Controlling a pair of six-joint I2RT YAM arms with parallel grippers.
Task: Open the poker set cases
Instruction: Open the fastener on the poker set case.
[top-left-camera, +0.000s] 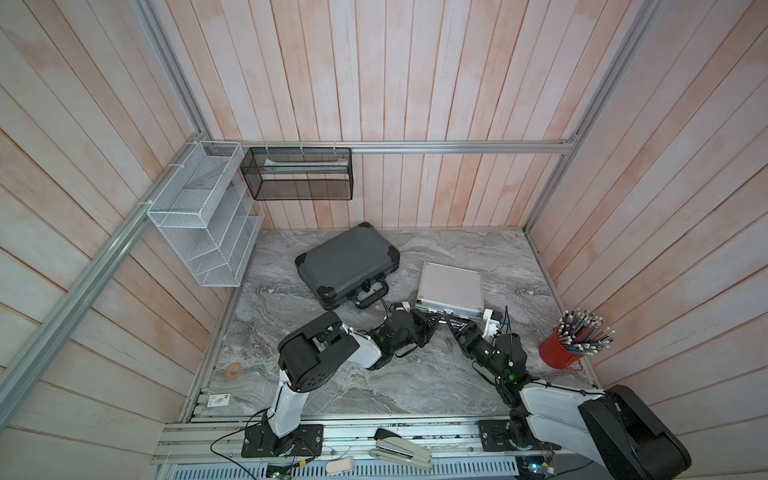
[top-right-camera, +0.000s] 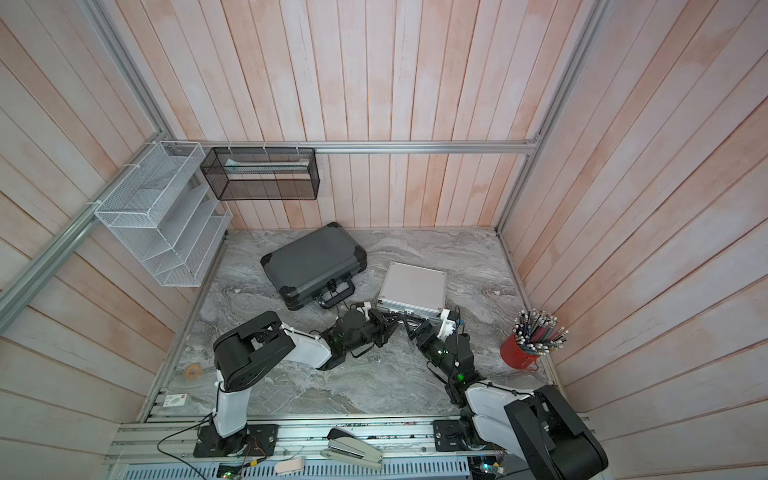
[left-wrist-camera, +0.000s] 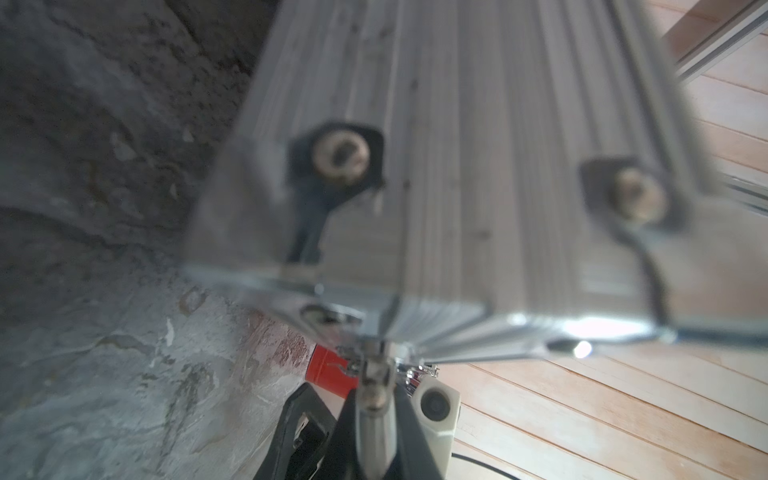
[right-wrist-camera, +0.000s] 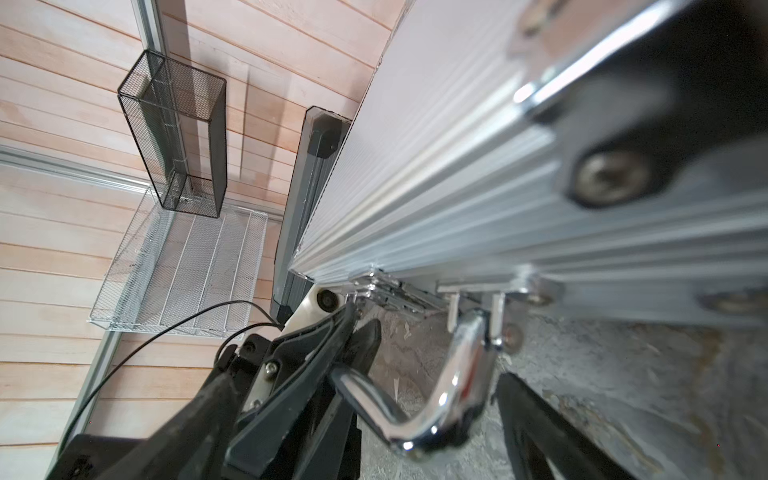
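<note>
Now, at the left the dark grey case (top-left-camera: 347, 266) lies shut on the tabletop (top-left-camera: 374, 374). Just right of it sits the silver case (top-left-camera: 451, 286), also shut, its lid flat. At its near edge the left gripper (left-wrist-camera: 374, 395) is closed, apparently pinching the chrome handle (right-wrist-camera: 449, 374), though that wrist view is blurred. The right gripper (top-left-camera: 453, 326) meets it there, jaws spread wide on either side of the handle. A red pencil cup (top-left-camera: 559, 351) stands far right.
</note>
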